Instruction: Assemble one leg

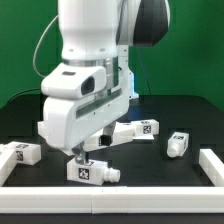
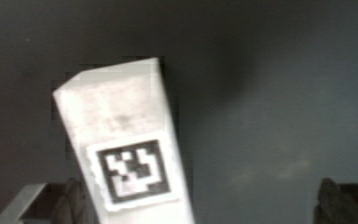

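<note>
We are recording the gripper (image 1: pixel 85 152) hanging low over the leg (image 1: pixel 90 172), which is lying on the table (image 1: pixel 190 115) near its near edge, toward the exterior view's left. In the wrist view the fingers (image 2: pixel 51 203) are standing wide apart and gripping nothing, with the leg between them. We are judging the task barely begun: grasping, carrying and fitting are all still to do. Other legs (image 1: pixel 135 130) are lying loose farther back.
</note>
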Tool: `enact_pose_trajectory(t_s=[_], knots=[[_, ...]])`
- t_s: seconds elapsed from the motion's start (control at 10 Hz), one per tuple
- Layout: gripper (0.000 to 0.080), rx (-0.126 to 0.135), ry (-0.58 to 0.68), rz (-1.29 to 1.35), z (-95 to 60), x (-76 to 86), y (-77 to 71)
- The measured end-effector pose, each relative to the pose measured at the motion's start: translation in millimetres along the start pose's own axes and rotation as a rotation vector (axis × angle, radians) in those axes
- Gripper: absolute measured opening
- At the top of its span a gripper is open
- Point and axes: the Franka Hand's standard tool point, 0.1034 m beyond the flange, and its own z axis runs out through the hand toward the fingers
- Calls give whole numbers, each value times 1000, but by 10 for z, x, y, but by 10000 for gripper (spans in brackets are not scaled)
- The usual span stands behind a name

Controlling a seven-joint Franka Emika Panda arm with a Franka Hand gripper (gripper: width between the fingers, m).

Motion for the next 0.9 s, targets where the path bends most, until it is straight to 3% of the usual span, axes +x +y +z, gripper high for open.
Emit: enact_pose_trajectory(t_s=[0.4, 0.6, 0.7, 0.9], knots=[[650, 5, -1, -3, 30, 2, -21], [650, -21, 2, -68, 151, -164, 105], [650, -18, 0, -56, 197, -215, 144], [400, -19, 3, -62, 180, -171, 125]])
